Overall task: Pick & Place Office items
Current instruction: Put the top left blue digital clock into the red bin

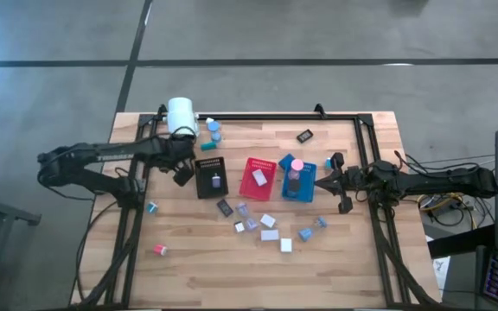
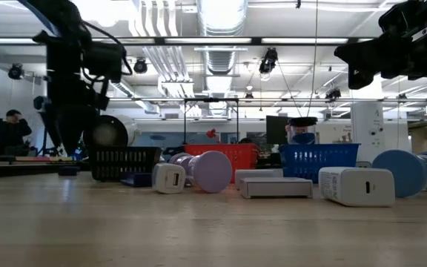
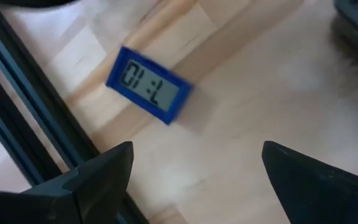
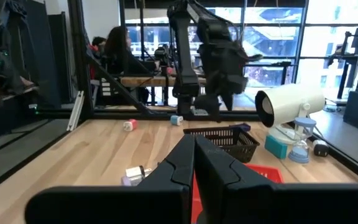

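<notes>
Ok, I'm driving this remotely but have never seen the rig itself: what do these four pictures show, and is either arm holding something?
Two dark robot arms work at a wooden table. One picture looks straight down, one looks level across the tabletop, and one camera sits on each wrist. The left gripper hangs open beside the black tray; its wrist camera sees a small blue clock lying on the wood beyond its fingertips, with nothing held. The right gripper is shut and empty next to the blue tray. A red tray sits between them, small office items lie scattered in front, and a big white cylinder stands at the back.
</notes>
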Robot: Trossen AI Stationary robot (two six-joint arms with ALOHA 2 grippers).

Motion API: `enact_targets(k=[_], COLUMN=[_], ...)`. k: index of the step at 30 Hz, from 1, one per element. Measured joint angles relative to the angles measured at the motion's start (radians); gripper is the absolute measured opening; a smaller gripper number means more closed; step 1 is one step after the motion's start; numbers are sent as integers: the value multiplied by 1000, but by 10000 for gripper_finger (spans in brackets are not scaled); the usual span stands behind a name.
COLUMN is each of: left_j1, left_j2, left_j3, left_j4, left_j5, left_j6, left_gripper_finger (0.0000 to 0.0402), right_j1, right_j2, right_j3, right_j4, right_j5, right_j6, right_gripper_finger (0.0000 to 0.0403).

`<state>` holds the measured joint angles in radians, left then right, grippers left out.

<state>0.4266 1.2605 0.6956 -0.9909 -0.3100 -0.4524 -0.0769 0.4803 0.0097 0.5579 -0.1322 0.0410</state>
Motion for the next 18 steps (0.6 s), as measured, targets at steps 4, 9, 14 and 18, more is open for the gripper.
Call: enact_targets(k=[4,9,14,18], left_j1=[66,87,104,133], left_j2=[73,141,184,200], left_j3=[40,85,94,84], left_j4=[-1,0,-4,-4], left_j5=[64,106,82,20], left_j6=[199,389,493,512], left_gripper_finger=[363,362,363,363], right_j1=[0,0,0,0], right_j2=[0,1,1,1], right_j3=[0,0,0,0], right_j4=[-1,-6,-24,-30], right_j5=[0,-1,-1,-2], right_j6=[2,4,4,4], right_gripper_finger=[8,8,8,8])
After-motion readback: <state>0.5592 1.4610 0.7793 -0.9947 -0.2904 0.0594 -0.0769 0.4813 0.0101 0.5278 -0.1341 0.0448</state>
